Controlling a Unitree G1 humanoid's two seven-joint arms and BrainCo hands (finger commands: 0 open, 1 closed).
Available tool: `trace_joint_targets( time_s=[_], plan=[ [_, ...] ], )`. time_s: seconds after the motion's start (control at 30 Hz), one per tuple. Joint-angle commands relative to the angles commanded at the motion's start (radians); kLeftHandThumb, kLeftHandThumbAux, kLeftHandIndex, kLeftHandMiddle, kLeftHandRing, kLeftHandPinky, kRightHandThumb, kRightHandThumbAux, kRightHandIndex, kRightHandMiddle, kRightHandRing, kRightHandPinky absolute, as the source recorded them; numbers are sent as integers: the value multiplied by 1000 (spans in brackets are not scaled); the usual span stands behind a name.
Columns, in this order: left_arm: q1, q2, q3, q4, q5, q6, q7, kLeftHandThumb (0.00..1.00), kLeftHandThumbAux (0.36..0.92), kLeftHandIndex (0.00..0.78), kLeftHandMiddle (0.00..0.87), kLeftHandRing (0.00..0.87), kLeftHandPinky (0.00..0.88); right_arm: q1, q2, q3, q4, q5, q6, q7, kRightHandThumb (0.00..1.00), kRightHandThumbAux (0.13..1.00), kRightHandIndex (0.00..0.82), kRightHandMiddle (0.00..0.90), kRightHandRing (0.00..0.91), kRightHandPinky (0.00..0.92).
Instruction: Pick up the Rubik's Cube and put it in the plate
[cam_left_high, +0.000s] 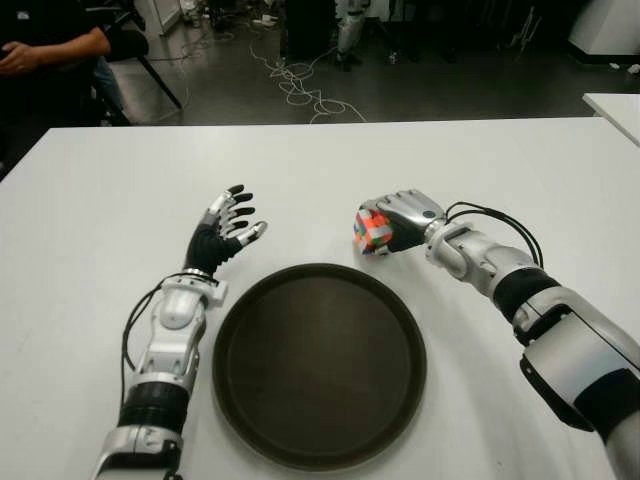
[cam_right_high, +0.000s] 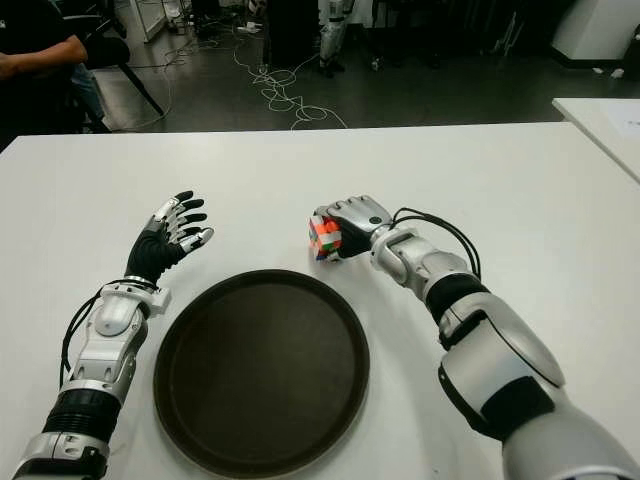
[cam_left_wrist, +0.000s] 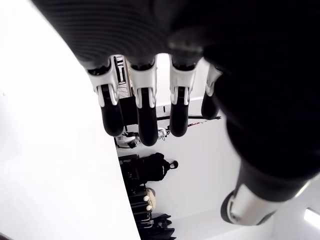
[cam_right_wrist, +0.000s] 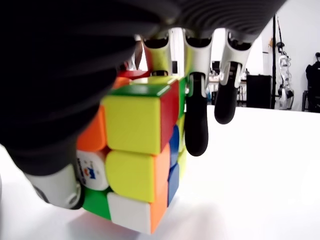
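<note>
A multicoloured Rubik's Cube (cam_left_high: 372, 232) stands on the white table (cam_left_high: 400, 160) just beyond the upper right rim of the round dark plate (cam_left_high: 318, 366). My right hand (cam_left_high: 396, 222) is curled over the cube from the right, fingers wrapped on its far face and thumb on the near side. In the right wrist view the cube (cam_right_wrist: 135, 160) fills the palm, its bottom edge at the table surface. The plate holds nothing. My left hand (cam_left_high: 228, 225) shows left of the plate, fingers spread and holding nothing.
A person's arm (cam_left_high: 50, 50) shows at the far left behind the table. Cables (cam_left_high: 300, 85) lie on the dark floor beyond the far edge. Another white table corner (cam_left_high: 615, 105) is at the right.
</note>
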Motion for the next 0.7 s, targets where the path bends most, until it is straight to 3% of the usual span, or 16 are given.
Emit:
trace_joint_targets(
  time_s=[0.13, 0.37, 0.53, 0.7],
  plan=[
    [0, -2, 2, -1, -4, 2, -1, 99, 743, 96, 173, 187, 202, 31, -49, -35, -116, 6, -15, -31, 832, 690, 417, 452, 394, 376],
    [2, -7, 1, -13, -7, 8, 0, 107, 734, 101, 176, 190, 213, 156, -137, -123, -388, 10, -71, -145, 826, 697, 370, 501, 530, 564],
    [3, -10, 1, -17, -5, 11, 6, 111, 726, 99, 178, 192, 203, 248, -166, -185, -552, 26, -116, -188, 831, 694, 372, 547, 630, 693],
    [2, -13, 0, -16, -4, 14, 9, 117, 738, 100, 177, 184, 180, 315, -171, -236, -664, 59, -138, -155, 837, 689, 383, 573, 681, 743]
  ],
)
